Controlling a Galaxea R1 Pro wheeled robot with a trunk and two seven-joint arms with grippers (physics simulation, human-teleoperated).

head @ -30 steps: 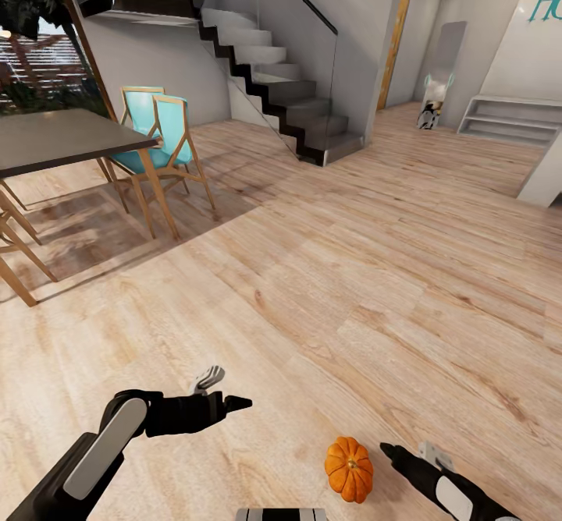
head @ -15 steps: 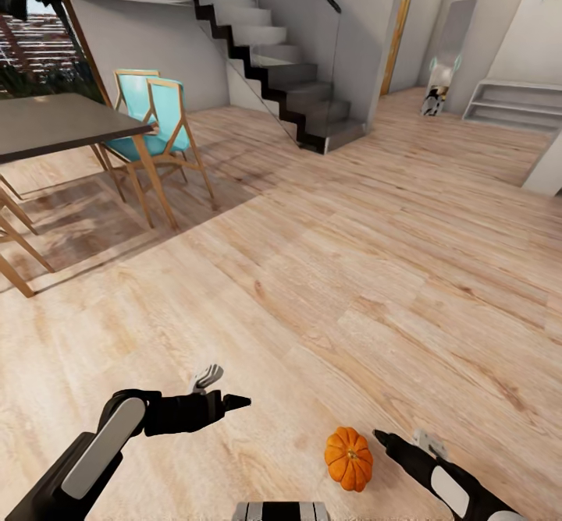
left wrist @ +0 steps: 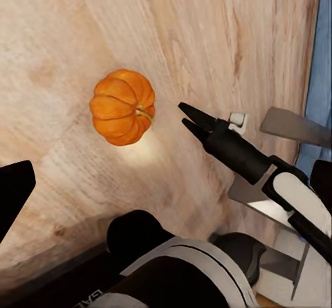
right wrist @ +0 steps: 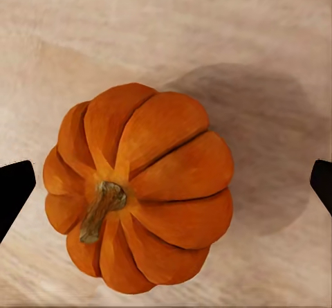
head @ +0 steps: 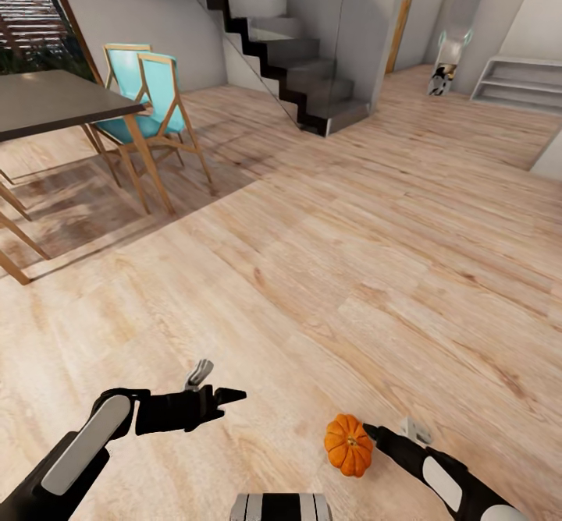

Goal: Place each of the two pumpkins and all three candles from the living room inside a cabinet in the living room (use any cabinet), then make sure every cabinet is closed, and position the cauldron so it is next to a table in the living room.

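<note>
A dark table (head: 55, 100) with turquoise chairs (head: 152, 108) stands at the far left of the wooden floor (head: 351, 232), the staircase (head: 289, 45) behind it. Nearer, the left gripper (head: 230, 394) hovers over bare planks; its jaws are parted wide. The pumpkin (head: 349, 445) sits on the floor just beside the right gripper (head: 369, 430), whose fingertips (right wrist: 15, 187) are spread wide and pointing at it, not touching.

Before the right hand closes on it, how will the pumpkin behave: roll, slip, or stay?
The pumpkin lies on the wood floor upright, stem up, but a nudge may well roll it. Its smooth rounded ribs could slip between the right hand fingertips. It looks rigid, probably not floppy.
</note>
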